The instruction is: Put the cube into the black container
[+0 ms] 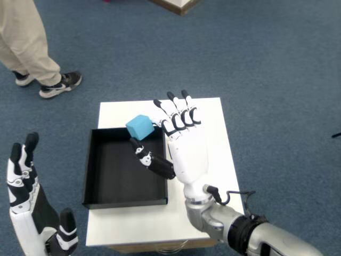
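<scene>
The blue carpeted floor (pixel 277 69) fills most of the head view, and a small white tabletop (pixel 213 120) stands on it, set within reach of the robot so both task things sit close under the camera. A person's legs (pixel 29 48) stand close together at the upper left, clear of the work. On the tabletop's left half lies the black container (pixel 88 165), a shallow open tray with nothing visible inside; its low walls and wide mouth look made for an easy drop from above. The right hand (pixel 184 149) hangs over the container's right wall, palm turned toward the tray, so whatever it lets go of would likely fall inside. Three of its fingers (pixel 176 114) stand nearly straight and spread, the forefinger bends to the cube, while the thumb (pixel 152 162) reaches out to the left. The cube (pixel 140 127), light blue, is pinched between the thumb tip and the forefinger, raised over the container's far right corner and not touching the tray. The left hand (pixel 26 208) waits at the lower left, off the tabletop, fingers apart and holding nothing
</scene>
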You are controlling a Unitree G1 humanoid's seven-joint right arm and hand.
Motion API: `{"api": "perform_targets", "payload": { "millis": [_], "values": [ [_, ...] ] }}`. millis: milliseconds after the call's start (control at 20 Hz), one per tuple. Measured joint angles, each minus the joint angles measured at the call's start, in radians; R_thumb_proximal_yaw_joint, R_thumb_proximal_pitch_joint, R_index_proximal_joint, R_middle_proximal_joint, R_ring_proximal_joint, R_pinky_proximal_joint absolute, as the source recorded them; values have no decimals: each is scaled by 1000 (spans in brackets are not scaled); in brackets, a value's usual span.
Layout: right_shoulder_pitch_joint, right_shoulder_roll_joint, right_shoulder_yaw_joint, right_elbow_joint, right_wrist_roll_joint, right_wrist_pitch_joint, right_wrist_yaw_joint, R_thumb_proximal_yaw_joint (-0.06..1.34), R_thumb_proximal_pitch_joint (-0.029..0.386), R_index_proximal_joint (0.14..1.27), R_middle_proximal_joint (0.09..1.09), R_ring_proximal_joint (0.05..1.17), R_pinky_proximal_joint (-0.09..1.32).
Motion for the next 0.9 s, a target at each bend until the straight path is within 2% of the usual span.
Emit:
{"api": "perform_targets", "payload": {
  "millis": [250, 550, 900],
  "values": [
    [-49, 15, 65, 31, 13, 12, 62, 1218, 153, 1148, 419, 269, 106],
    [-71, 24, 158, 121, 97, 21, 202, 1221, 152, 1145, 428, 275, 114],
    [-74, 40, 222, 156, 145, 28, 338, 1214, 151, 1144, 436, 283, 136]
  ]
}}
